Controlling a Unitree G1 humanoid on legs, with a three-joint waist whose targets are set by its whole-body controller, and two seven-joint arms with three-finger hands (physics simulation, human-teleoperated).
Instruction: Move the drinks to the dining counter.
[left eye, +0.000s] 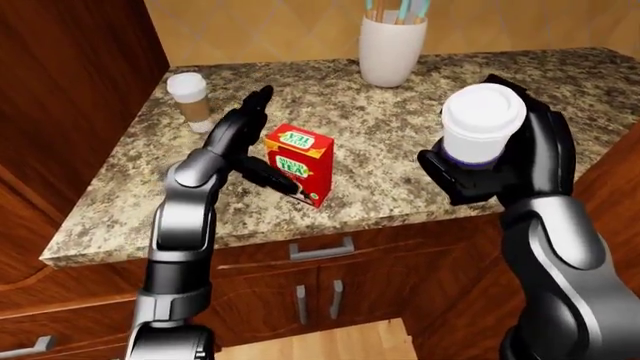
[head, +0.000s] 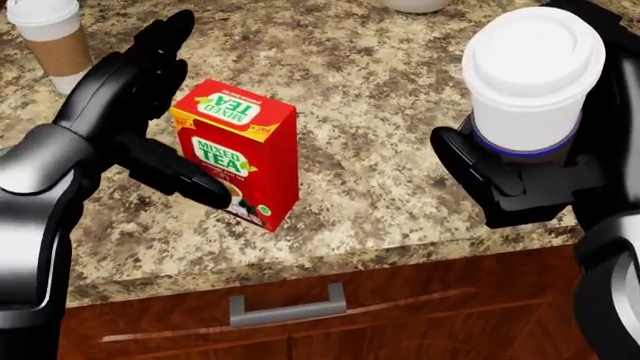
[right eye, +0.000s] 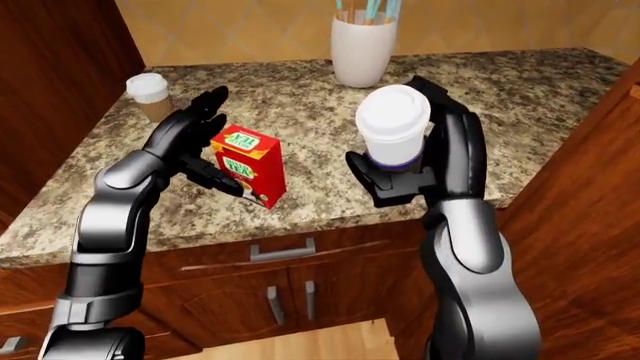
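Right hand (head: 520, 180) clamped round a white cup (head: 530, 75), lifted clear of the tabletop (left eye: 400, 150) at about three o'clock in the head view; held upright, probably to keep the drink from tipping on the way to the dining counter. Left hand (head: 130, 97) spread apart, fingers (head: 190, 184) laid against the tea box (head: 240, 150) at its nine o'clock side, not closed round it. Second cup (left eye: 188, 97) stood at ten o'clock on the tabletop, well apart from both hands, not yet taken. Vase (left eye: 392, 45) with sticks stood at twelve o'clock. Tea box lay between left hand and lifted cup; likely what the left hand was reaching for. Cabinet wall rose at nine o'clock beside the second cup, cramping any reach there.
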